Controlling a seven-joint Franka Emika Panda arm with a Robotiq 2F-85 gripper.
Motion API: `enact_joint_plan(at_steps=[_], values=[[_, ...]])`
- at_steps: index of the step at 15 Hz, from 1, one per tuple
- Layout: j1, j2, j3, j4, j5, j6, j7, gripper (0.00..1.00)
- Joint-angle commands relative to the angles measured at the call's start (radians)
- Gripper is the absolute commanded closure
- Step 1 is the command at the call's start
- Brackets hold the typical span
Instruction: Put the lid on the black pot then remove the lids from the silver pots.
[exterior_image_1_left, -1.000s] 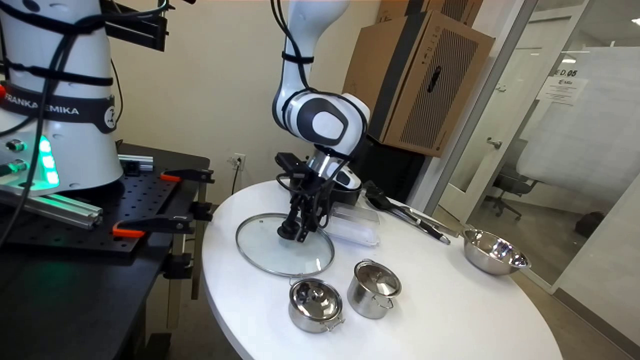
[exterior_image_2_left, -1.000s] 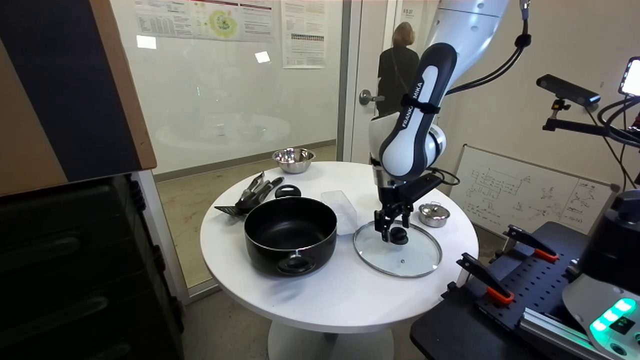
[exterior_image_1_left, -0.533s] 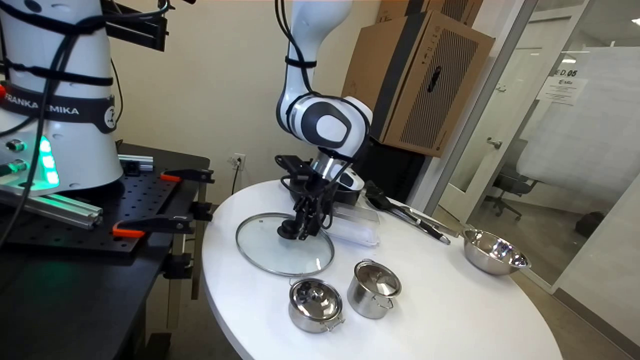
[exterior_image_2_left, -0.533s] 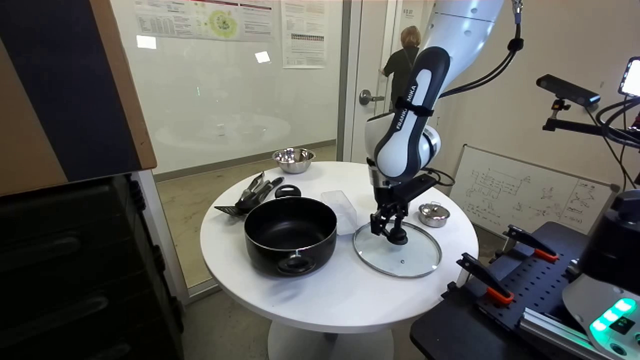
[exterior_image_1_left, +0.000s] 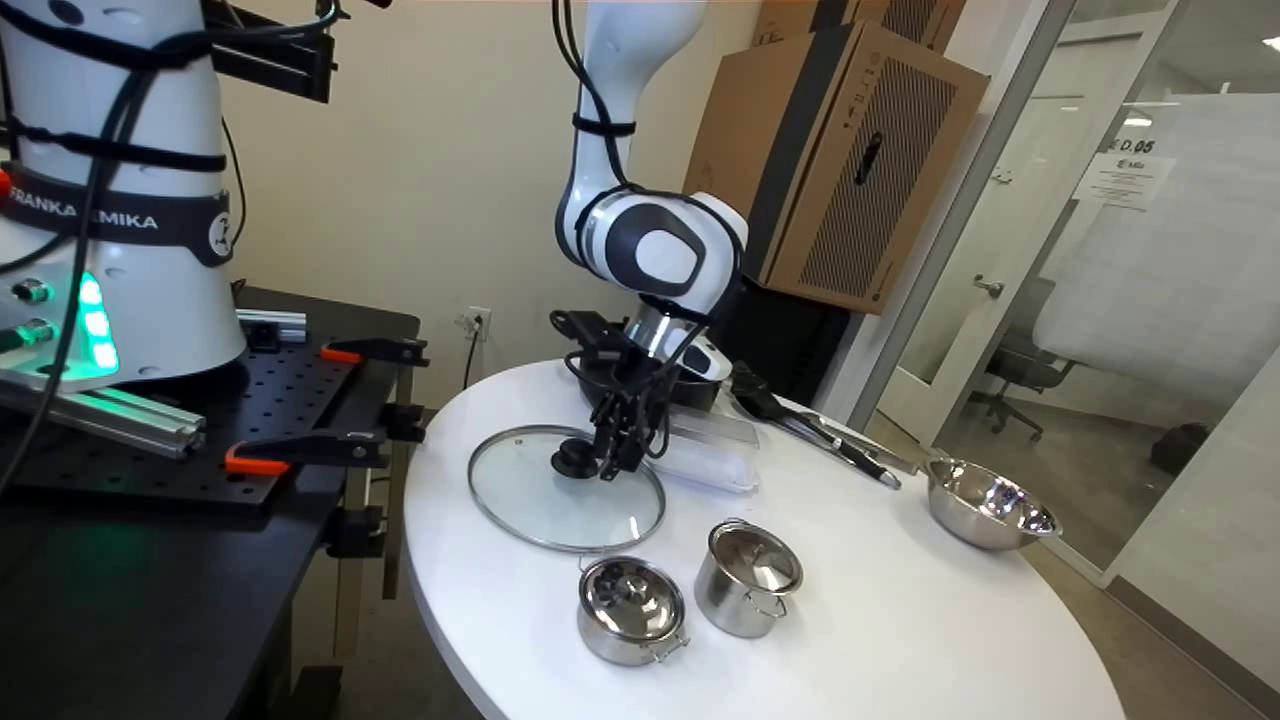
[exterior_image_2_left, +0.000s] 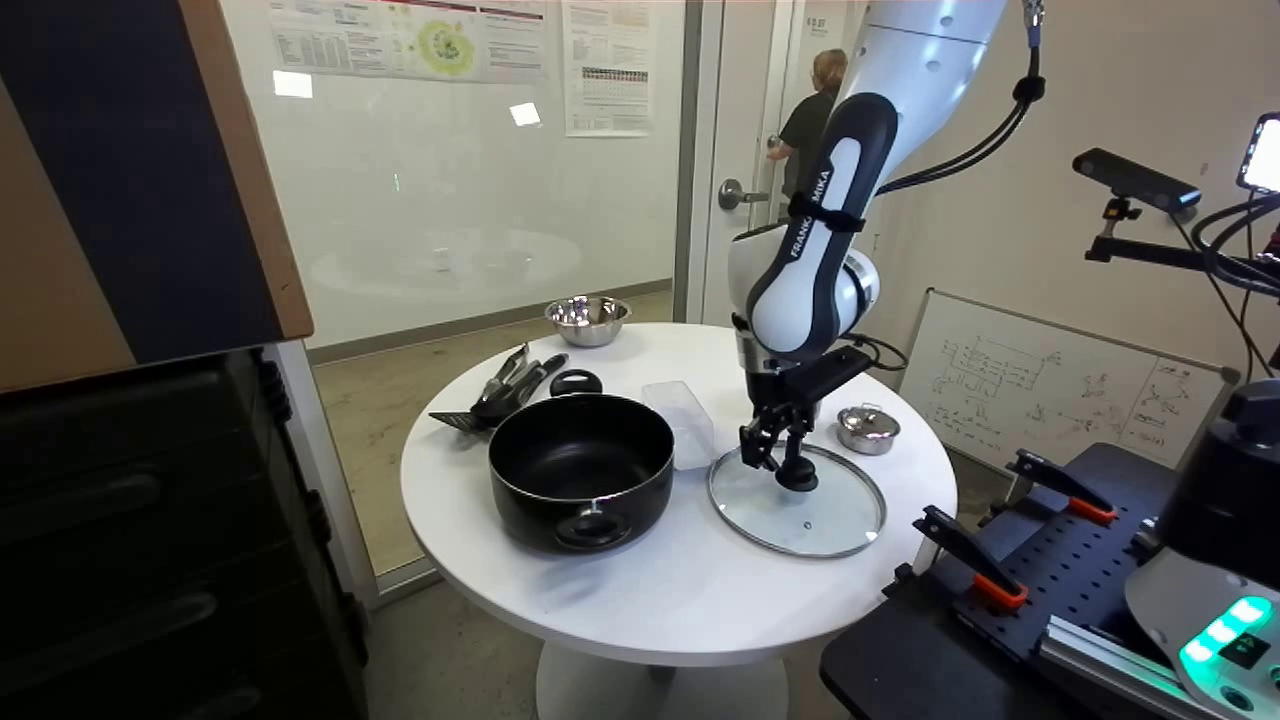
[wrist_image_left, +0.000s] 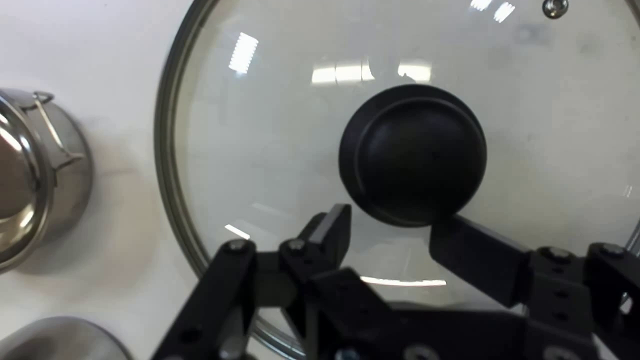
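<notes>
Gripper (wrist_image_left: 392, 219) downward, its fingers (wrist_image_left: 477, 261) apart

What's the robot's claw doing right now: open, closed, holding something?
Gripper: open, jaws apart right by the black knob of the glass lid, holding nothing.

wht arm (exterior_image_2_left: 790, 305) has blk cables (exterior_image_2_left: 985, 151), blk hand (wrist_image_left: 392, 220) w/ screws (wrist_image_left: 296, 244).

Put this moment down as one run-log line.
gripper open at black knob, contact unclear | glass lid on table | black pot uncovered | shorter silver pot lidded
</notes>
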Motion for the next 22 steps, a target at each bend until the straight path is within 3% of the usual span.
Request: enact_joint_plan(at_steps=[1,4,10,11,12,18,19,20,22], values=[[0.011,-0.009,-0.003,-0.013,0.015,-0.001,-0.006,0.19],[0.003,-0.058,0.009,-0.067,0.017,0.005,-0.022,0.00],[-0.022,-0.154,0.038,-0.190,0.026,0.005,-0.058,0.00],[-0.029,-0.164,0.043,-0.199,0.033,0.007,-0.060,0.25],[-0.032,-0.174,0.044,-0.206,0.035,0.003,-0.060,0.26],[-0.055,-0.210,0.052,-0.224,0.058,-0.005,-0.069,0.70],[-0.053,-0.214,0.050,-0.227,0.056,-0.005,-0.067,0.27],[-0.049,-0.215,0.046,-0.228,0.050,-0.004,-0.063,0.32],[-0.046,-0.209,0.044,-0.222,0.049,-0.004,-0.058,0.26]])
